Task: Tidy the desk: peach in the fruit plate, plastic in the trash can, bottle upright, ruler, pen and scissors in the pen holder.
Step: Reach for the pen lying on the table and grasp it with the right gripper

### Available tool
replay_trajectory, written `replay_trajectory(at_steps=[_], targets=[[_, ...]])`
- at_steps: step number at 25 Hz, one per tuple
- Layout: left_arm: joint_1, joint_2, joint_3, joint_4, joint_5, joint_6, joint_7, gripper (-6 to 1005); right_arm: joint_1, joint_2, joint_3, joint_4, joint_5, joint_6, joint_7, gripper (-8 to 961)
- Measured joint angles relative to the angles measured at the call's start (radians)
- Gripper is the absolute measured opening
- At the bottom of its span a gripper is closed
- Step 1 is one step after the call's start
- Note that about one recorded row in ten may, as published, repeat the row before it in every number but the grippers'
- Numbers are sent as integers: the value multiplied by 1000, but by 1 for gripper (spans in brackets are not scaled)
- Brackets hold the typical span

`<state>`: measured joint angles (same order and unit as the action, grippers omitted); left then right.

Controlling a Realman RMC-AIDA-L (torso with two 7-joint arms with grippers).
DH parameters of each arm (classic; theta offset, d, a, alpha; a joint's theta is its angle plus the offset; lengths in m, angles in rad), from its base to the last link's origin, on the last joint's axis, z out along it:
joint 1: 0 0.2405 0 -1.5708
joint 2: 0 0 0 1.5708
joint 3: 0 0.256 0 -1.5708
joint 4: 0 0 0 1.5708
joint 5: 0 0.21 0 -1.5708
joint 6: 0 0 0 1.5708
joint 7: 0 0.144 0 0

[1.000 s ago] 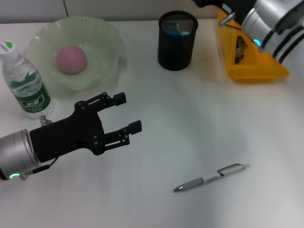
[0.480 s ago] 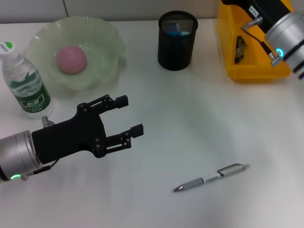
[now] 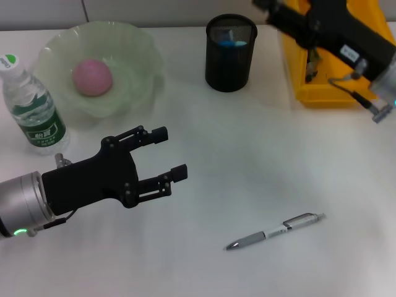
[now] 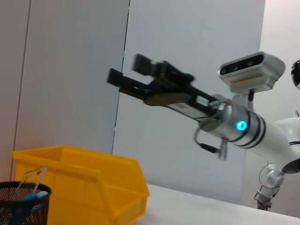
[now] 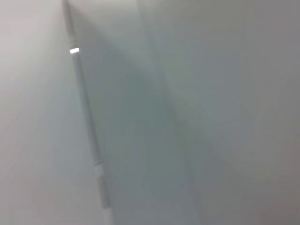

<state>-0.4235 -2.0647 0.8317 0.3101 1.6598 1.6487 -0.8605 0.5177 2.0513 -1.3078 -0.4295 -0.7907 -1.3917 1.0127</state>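
With the peach (image 3: 93, 77) in the fruit plate (image 3: 139, 46) and the bottle (image 3: 34, 111) upright, you're down to the pen (image 3: 275, 231) lying on the desk (image 3: 247, 161); bring the empty, spread-fingered left end effector (image 3: 169, 152) over it, while the right end effector (image 3: 266, 7), fingers apart and empty, hangs above the yellow bin.

The pen (image 3: 275, 231) lies alone on bare table (image 3: 247, 161), open on every side. The left gripper (image 3: 168, 154), jaws apart, hovers over the near-left table and fills the path from that side. Behind it the bottle (image 3: 31, 105) stands just beside the plate (image 3: 99, 68), crowding the far-left corner. The holder (image 3: 231, 52) stands at the far middle, near the yellow bin (image 3: 328, 86). The right gripper (image 4: 124, 75) hangs raised above the bin, its fingers spread.
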Motion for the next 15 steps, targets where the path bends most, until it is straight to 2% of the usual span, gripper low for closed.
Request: replay_trajectory(at_steps=[6,8,9,10,14,15], targets=[[5,0,12,0,0,9,-1,782,-14,-41,118,-19,-254,-169,150,817],[6,0,20,0,0,17,-1,782,-18,-50,184,-21,-354,-226,173,817],[7,2,25,0,0,27,-3,782,-28,-54,247,-25,-458,-279,185,817],[7,2,25,0,0,27,-3,782,-28,-54,247,-25,-458,-279,185,817],[12,8,39,0,2,46,-7,782,-60,-54,355,-65,-677,-352,176,818],[12,8,39,0,2,46,-7,782,-60,-54,355,-65,-677,-352,176,818]])
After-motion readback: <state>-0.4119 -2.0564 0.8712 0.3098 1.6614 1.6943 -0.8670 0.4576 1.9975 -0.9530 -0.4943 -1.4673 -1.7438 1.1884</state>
